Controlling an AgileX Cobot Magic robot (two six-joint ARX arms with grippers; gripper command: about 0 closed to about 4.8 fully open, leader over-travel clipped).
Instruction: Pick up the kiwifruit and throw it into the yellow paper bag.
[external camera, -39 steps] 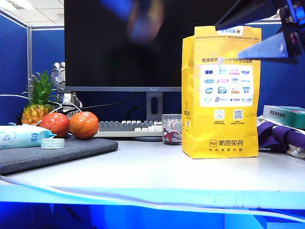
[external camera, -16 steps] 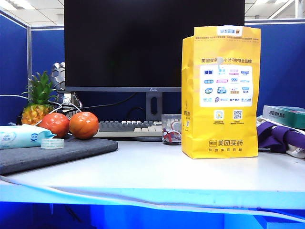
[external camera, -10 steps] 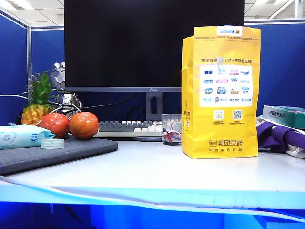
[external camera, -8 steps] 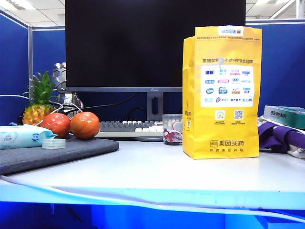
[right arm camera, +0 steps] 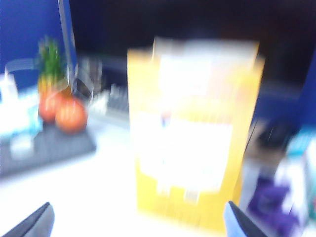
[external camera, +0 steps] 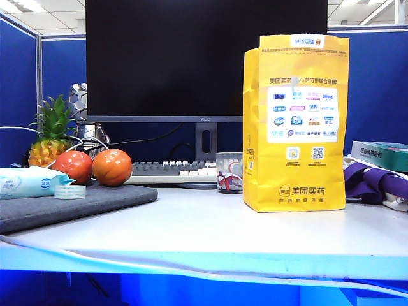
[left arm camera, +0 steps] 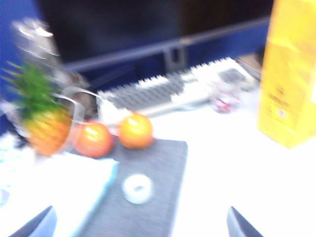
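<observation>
I see no small brown-green kiwifruit, so it may hide in the tall yellow paper bag (external camera: 295,121) near the right edge of the counter (external camera: 210,229); being light and soft, it needs a gentle hold round its middle, while the left hand (left arm camera: 138,227) and right hand (right arm camera: 136,224) hang wide open and empty above the counter.

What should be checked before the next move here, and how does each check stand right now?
1. Sight of the kiwifruit: not ok; no view shows it, only the tomatoes beside the pineapple.
2. yellow paper bag upright on the table: ok.
3. left claw open and empty: ok.
4. right claw open and empty: ok.
5. Fruit already inside the bag: cannot tell; its inside is hidden.
6. Both claws clear of the bag: ok; neither appears in the exterior view.
</observation>
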